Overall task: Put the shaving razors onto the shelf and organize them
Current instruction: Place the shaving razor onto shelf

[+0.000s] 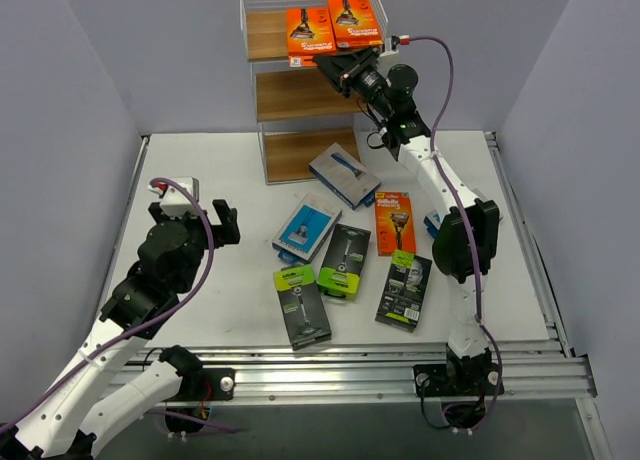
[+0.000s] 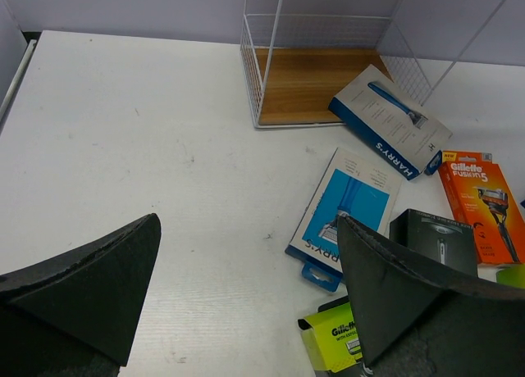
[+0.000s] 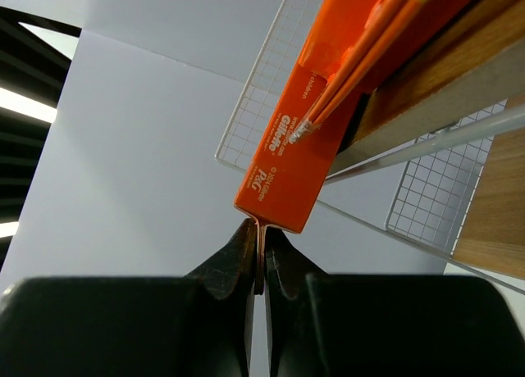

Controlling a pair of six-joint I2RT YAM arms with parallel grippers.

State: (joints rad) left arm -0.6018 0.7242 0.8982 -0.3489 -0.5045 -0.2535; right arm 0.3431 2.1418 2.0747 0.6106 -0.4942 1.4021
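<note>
While the right gripper (image 3: 260, 246) is clamped shut on the thin hang tab of an orange razor pack (image 3: 291, 160), that pack is held at the front edge of the top tier of the shelf (image 1: 290, 95). Its long axis runs from the gripper back into the shelf, with the tab end turned toward the arm. "Gillette" and "P&G" can be read in white along its narrow side.

In the overhead view two orange packs are seen side by side on that tier, the left top-tier pack (image 1: 309, 35) and the right top-tier pack (image 1: 354, 22). Both are laid lengthwise front to back, with their white titles at the near end. Which of the two is clamped cannot be told there.

The remaining packs are spread over the tabletop (image 1: 200, 170). A blue-and-white pack marked "HARRY'S" (image 2: 390, 119) is set diagonally at the mouth of the bottom tier. A second "HARRY'S" pack (image 2: 349, 205) is laid flat nearer the arms. An orange pack titled "Gillette FUSION5" (image 2: 480, 205) is laid with its title end toward the shelf. Three black packs with lime-green bands (image 1: 345, 260) (image 1: 302, 302) (image 1: 405, 288) are placed roughly lengthwise, near to far.

The left gripper (image 2: 248, 221) is held above the left of the tabletop, its fingers spread wide apart with nothing between them.
</note>
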